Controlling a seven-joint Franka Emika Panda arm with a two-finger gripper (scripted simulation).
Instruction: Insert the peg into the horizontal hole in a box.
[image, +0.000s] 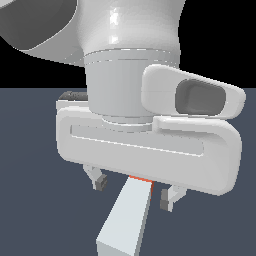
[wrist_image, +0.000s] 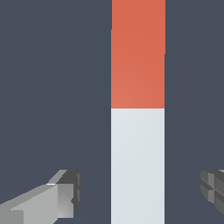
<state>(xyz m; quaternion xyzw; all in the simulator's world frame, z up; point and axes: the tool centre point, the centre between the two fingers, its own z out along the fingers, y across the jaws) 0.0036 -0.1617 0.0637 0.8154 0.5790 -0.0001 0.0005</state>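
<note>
Holding my tool (image: 133, 191) spread wide, fingers (wrist_image: 63, 194) straddling peg (wrist_image: 138, 162) without touching, so closing is catching grey shaft. Peg lying flat on counter (wrist_image: 52, 87), red end pointing away from fingers, left free for insertion. Box, hole not showing.

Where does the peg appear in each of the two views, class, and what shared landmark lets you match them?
Exterior view: the peg lies low in the picture, under the gripper, running to the bottom edge.
Wrist view: the peg runs as a band through the picture, between the fingertips.
Shared landmark: its red-orange end.
</note>
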